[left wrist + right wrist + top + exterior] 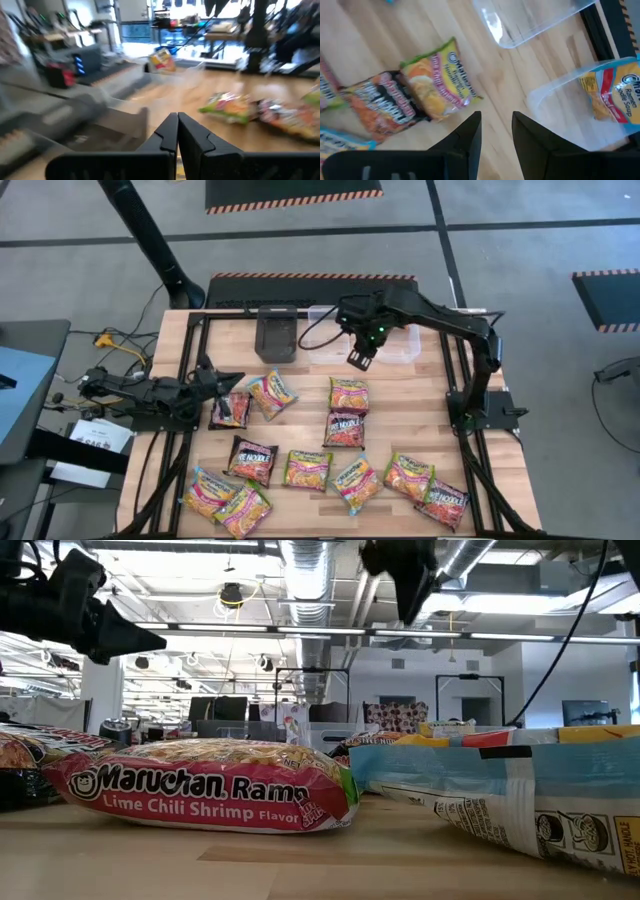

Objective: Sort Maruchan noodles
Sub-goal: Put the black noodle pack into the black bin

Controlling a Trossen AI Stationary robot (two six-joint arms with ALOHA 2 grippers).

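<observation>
Sorting goes best here if the right arm works from the wooden table (400,405) inward, since most of the noodle packets (310,470) lie spread on it, well below and in front of the right gripper (360,360). That gripper hangs above the near edge of the clear tub (400,345), fingers spread apart and empty, with bare wood showing between them in the right wrist view. One yellow-and-blue packet (615,95) already sits in the clear tub, just off the fingers' outer side. A black tub (275,335) stands beyond a second clear one, farther from the fingers.

The nearest candidates appear to be the pink-and-yellow packet (442,85) and the dark packet (382,107) overlapping it, both ahead of the fingertips. I would go for the top one first, dropping straight down across its short width so the slippery wrapper does not skate away.

The left gripper (225,375) waits with fingers pressed together, well above a dark packet (230,410).
</observation>
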